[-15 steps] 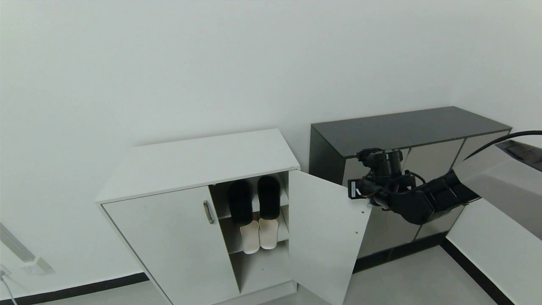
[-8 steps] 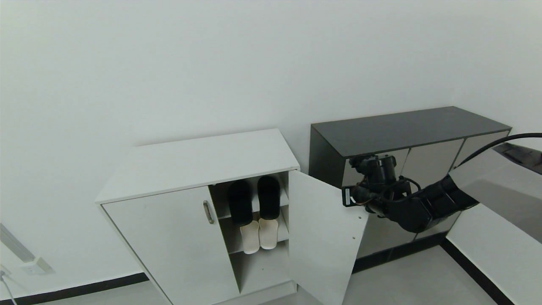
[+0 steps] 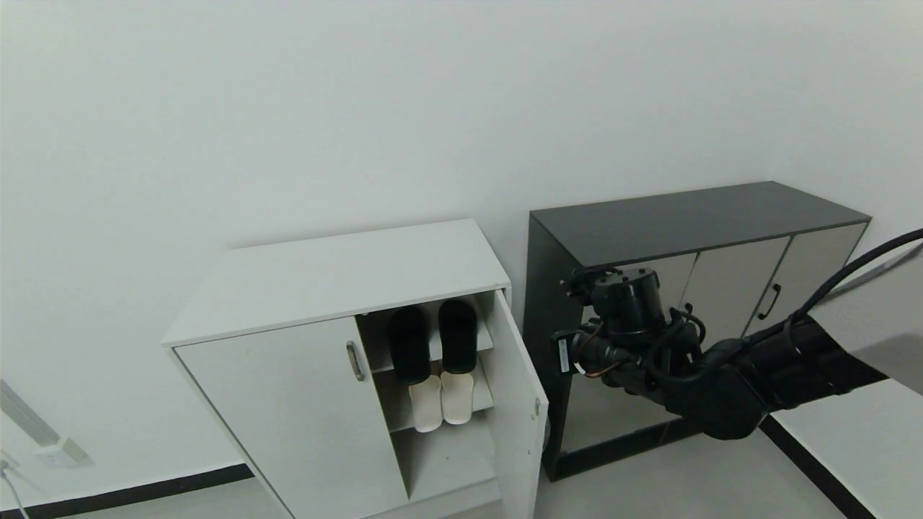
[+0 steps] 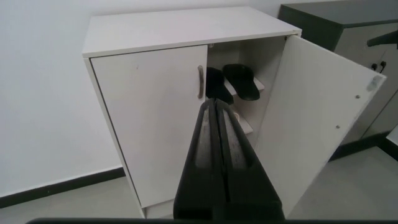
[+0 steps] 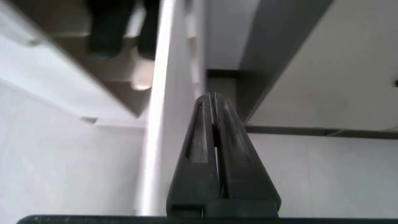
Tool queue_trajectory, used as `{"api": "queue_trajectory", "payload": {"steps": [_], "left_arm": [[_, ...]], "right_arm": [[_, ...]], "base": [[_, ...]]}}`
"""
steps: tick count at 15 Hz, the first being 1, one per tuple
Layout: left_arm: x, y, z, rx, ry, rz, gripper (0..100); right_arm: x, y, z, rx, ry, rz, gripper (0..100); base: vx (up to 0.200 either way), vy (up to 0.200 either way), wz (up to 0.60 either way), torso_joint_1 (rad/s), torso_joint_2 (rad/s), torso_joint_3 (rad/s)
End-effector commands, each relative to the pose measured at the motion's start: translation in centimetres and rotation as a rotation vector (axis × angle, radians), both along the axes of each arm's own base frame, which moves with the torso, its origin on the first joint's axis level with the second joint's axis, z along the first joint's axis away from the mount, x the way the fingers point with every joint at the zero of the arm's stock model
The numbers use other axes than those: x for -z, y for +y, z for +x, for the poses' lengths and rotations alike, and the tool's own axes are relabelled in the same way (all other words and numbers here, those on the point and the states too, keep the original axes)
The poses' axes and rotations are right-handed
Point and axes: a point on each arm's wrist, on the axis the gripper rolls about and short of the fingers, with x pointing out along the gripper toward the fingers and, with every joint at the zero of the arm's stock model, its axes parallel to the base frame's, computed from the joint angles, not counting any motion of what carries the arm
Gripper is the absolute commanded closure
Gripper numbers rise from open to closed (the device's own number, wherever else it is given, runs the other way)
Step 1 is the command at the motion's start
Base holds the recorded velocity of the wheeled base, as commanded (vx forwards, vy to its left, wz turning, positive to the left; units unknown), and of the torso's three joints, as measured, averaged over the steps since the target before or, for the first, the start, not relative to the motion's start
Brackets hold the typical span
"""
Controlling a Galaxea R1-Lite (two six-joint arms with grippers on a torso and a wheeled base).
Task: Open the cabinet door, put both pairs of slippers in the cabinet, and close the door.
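Door (image 3: 515, 404) now edge-on beside black sideboard (image 3: 692, 216)

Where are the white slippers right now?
In the head view, the white slippers sit on a shelf inside the white cabinet, directly below the black slippers.

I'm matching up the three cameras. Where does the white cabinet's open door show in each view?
Head view: the open door is low, just right of centre, swung out from the cabinet's right side.
Left wrist view: the open door shows its inner face, just beyond the slippers.
Right wrist view: it is seen edge-on, a pale strip beside the slippers.
Shared landmark: the black slippers inside the cabinet.
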Motion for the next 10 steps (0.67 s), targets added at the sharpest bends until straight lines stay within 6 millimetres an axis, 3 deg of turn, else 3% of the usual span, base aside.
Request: {"api": "queue_trajectory", "payload": {"steps": [1,2,5,10], "left_arm": [[0.0,0.0,0.0,0.0,0.001,0.0,100],[0.0,0.0,0.0,0.002,0.001,0.0,100],[0.0,0.0,0.0,0.002,0.001,0.0,100],[0.0,0.0,0.0,0.0,0.001,-0.001,100]], "right_arm": [[-0.8,-0.1,-1.6,-0.021,-0.015,0.012,100],[-0.7,-0.1,-1.9,-0.027,-0.016,0.009,100],[-0.5,0.2,-2.8,-0.048,-0.017,0.008,100],[-0.5,0.3,-2.9,-0.045,-0.028,0.01,100]], "base": [[0.0,0.0,0.0,0.0,0.0,0.0],[0.0,0.0,0.0,0.0,0.0,0.0],[-0.2,0.0,0.0,0.004,0.0,-0.001],[0.0,0.0,0.0,0.0,0.0,0.0]]}}
